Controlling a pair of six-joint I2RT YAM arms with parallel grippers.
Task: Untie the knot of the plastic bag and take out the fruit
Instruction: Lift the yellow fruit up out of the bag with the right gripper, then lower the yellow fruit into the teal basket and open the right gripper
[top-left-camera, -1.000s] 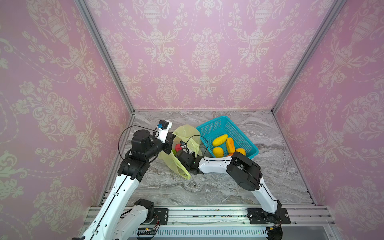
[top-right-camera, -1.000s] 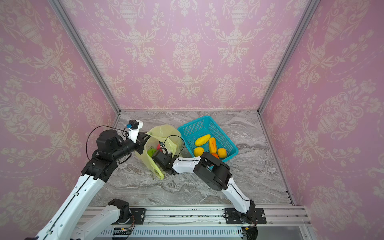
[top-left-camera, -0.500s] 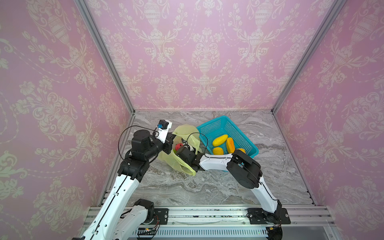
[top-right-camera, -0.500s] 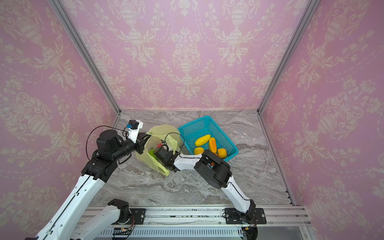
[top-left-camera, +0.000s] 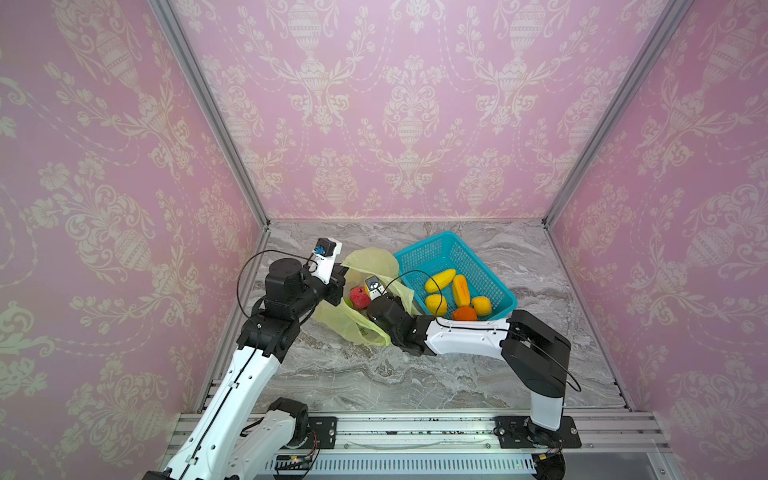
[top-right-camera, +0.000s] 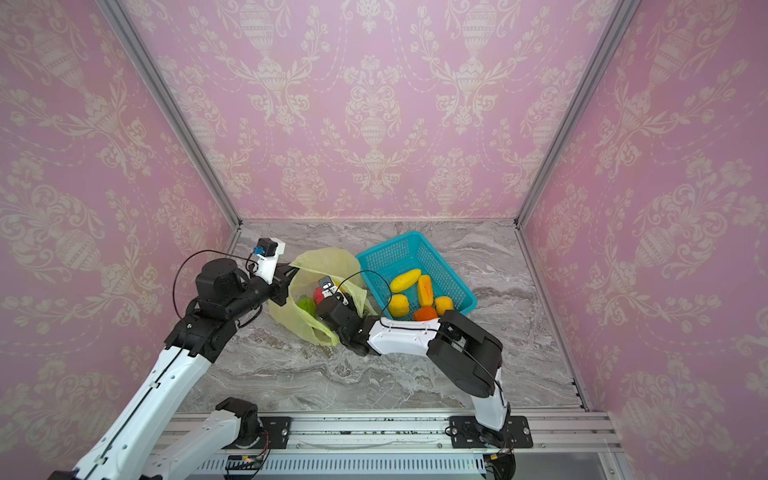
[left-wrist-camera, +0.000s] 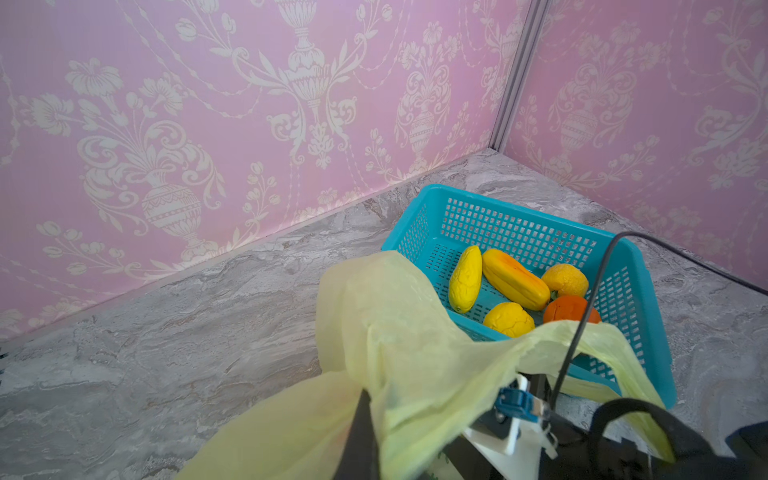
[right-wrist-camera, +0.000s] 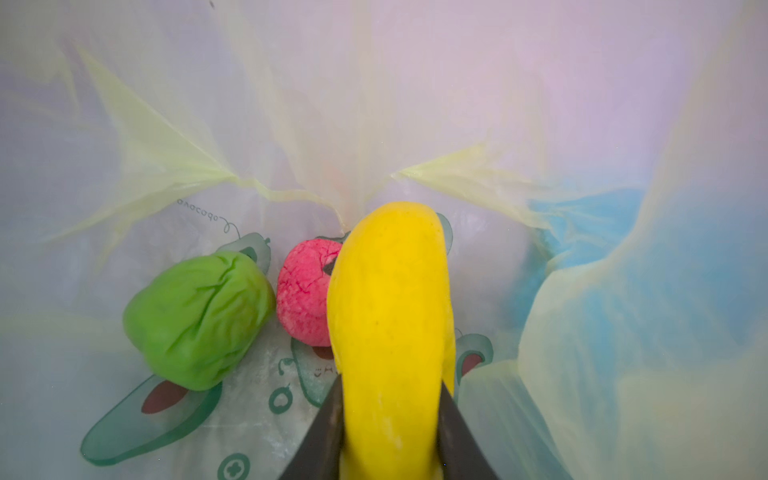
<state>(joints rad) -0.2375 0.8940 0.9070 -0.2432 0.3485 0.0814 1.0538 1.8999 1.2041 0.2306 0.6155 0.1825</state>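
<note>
Plainly, the bag (top-left-camera: 370, 259) lies open-mouthed at 9 o'clock of the basket (top-left-camera: 432, 245). No knot shows in any view, so the untying reads as done. The left gripper (top-left-camera: 340, 277) is clenched on the bag's rim at its 10 o'clock side, propping the mouth up. The right gripper (right-wrist-camera: 390, 415) reaches in from the bag's 5 o'clock and grasps the yellow fruit (right-wrist-camera: 388, 299) by one end, a jaw on each flank. The green fruit (right-wrist-camera: 197, 320) and pink fruit (right-wrist-camera: 301, 291) lie on the bag's floor, the pink just beside the yellow. Five pieces lie in the basket. Risks, as judged: the hold sits at the very end of a smooth oblong piece, so it may pivot or squirt free on the lift and drop back in. The thin film hangs close round the wrist, and a quick withdrawal could drag the bag, pull the rim out of the left pinch, or collapse the mouth. The pink fruit may roll once its neighbour goes. The right arm's cable (top-left-camera: 409, 274) crosses the rim and could snag the plastic. The basket stands just beside the bag, so a wide swing might knock its wall.
</note>
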